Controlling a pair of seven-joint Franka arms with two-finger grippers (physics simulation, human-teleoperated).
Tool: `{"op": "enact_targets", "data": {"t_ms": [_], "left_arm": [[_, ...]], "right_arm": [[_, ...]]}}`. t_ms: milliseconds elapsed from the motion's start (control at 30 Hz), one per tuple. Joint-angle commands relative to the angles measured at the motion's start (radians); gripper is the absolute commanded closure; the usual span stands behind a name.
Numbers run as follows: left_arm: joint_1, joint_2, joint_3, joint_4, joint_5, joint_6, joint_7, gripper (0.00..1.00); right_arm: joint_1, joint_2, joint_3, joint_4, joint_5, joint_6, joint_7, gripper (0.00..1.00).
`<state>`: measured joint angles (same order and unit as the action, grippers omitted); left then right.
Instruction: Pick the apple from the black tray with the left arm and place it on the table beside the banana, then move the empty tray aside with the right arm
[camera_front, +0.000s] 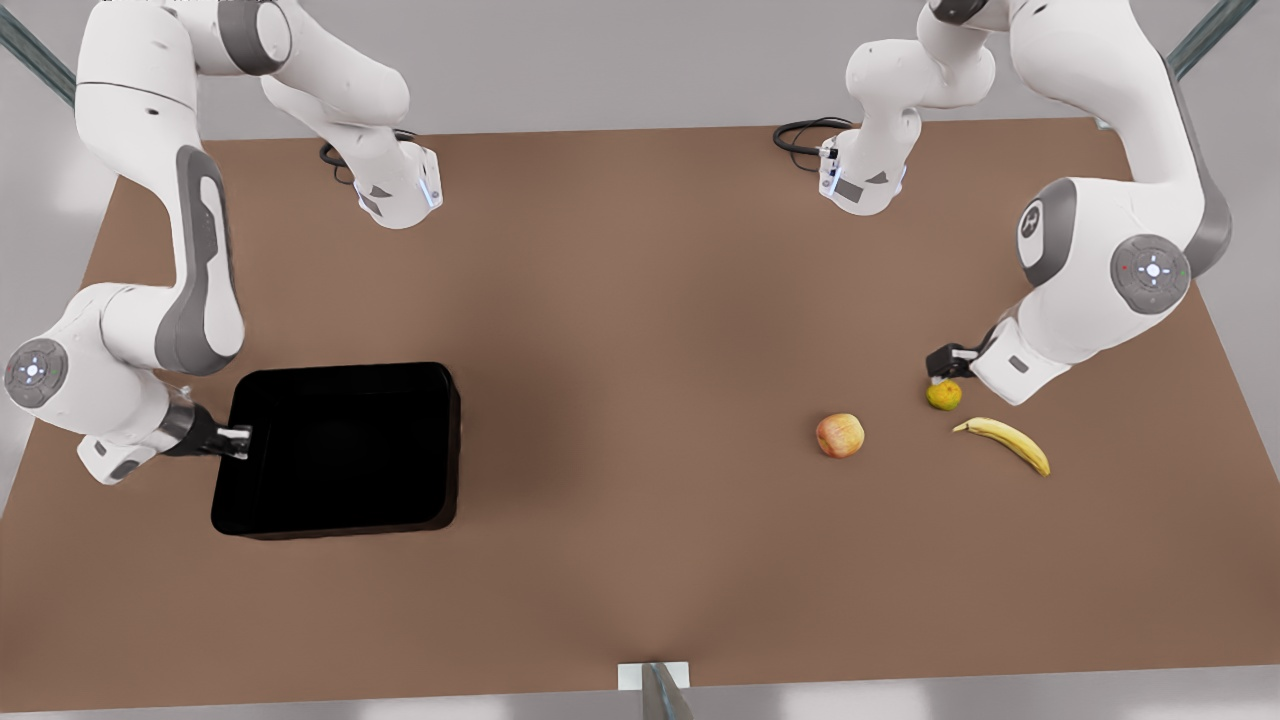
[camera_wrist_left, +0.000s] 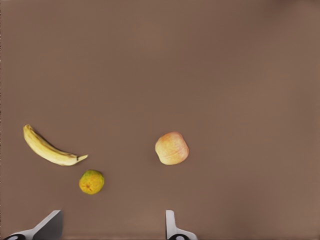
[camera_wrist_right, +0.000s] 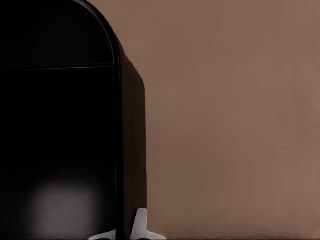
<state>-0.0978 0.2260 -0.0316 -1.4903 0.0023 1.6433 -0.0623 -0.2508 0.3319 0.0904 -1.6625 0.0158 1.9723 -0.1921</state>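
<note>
The apple (camera_front: 840, 435) (camera_wrist_left: 172, 148) rests on the brown table (camera_front: 640, 300), to the front view's left of the banana (camera_front: 1005, 443) (camera_wrist_left: 47, 147). My left gripper (camera_front: 942, 372) (camera_wrist_left: 111, 231) hovers open just above a small yellow-green fruit (camera_front: 943, 395) (camera_wrist_left: 91, 181), between apple and banana, holding nothing. The black tray (camera_front: 340, 450) (camera_wrist_right: 132, 125) lies empty at the front view's left. At that tray's left rim my right gripper (camera_front: 240, 440) (camera_wrist_right: 122, 232) is shut, one finger inside the wall and one outside.
Both arm bases stand along the table's far edge, with cables (camera_front: 805, 135) beside them. A small white bracket (camera_front: 653, 676) sits at the near edge. Open brown tabletop stretches between the tray and the fruit.
</note>
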Motion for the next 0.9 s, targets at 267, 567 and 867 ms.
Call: {"op": "enact_targets", "data": {"t_ms": [267,567,867], "left_arm": [[-0.002,0.006,-0.004,0.007,0.002,-0.014,-0.013,0.0],[-0.017,0.018,-0.001,0.028,0.001,0.029,0.004,0.0],[-0.019,0.019,-0.001,0.028,0.002,0.029,0.002,0.0]], "right_arm": [[-0.085,0.32,-0.001,0.202,-0.013,-0.036,-0.589,0.85],[-0.085,0.363,-0.008,0.234,-0.011,-0.038,-0.573,0.05],[0.079,0.079,0.137,0.334,0.006,-0.237,0.005,0.0]]}}
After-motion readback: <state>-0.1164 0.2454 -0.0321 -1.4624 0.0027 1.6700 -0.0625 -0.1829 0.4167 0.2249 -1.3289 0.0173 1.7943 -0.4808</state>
